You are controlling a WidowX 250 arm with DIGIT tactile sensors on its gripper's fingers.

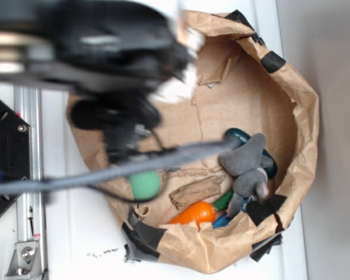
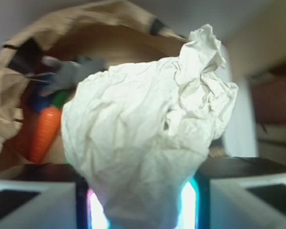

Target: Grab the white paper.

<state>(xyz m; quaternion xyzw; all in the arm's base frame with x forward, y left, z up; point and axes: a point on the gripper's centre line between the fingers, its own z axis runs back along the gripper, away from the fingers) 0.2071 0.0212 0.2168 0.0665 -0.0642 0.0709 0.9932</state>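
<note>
White paper point(image 2: 148, 143): crumpled wad clamped between the 2 fingers point(image 2: 33, 205) of the gripper point(image 2: 143, 210), filling the wrist view. In the exterior view, the paper point(image 1: 178, 87) shows beneath the blurred arm, above the brown paper bag point(image 1: 297, 116). Bag contents: green ball point(image 1: 146, 184), orange carrot point(image 1: 193, 214), grey plush toy point(image 1: 248, 166), brown paper scrap point(image 1: 195, 191).

In the exterior view the blurred black robot arm point(image 1: 105, 52) covers most of the crumpled white paper wad point(image 1: 175, 90) and the gripper's jaws. A grey cable point(image 1: 134, 166) crosses the round green ball point(image 1: 146, 184). In the wrist view the wad point(image 2: 143, 138) hides the fingertips; the bottom edge cuts it off.
</note>
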